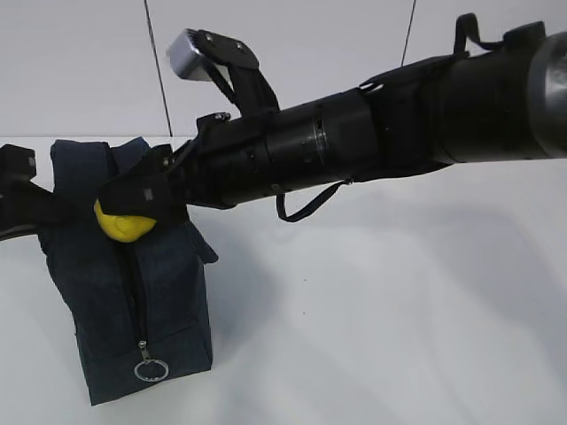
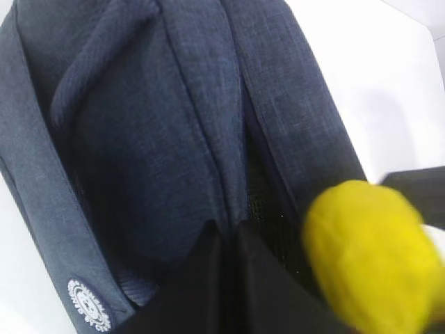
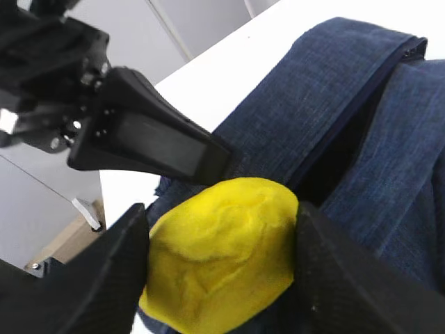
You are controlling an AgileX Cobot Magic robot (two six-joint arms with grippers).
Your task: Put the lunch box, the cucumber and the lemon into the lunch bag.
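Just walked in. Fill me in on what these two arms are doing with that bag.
The right gripper holds the lemon between its fingers, right at the top of the navy lunch bag standing on the white table. The left gripper is at the bag's top edge by the opening; whether it grips the fabric is unclear. The lemon is not yet inside. Lunch box and cucumber are not visible.

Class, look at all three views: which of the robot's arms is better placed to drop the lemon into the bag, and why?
The right. Its hand already grips the small bright yellow lemon directly above the boxy dark navy fabric lunch bag. The left hand carries nothing and appears only to hold the bag's edge.
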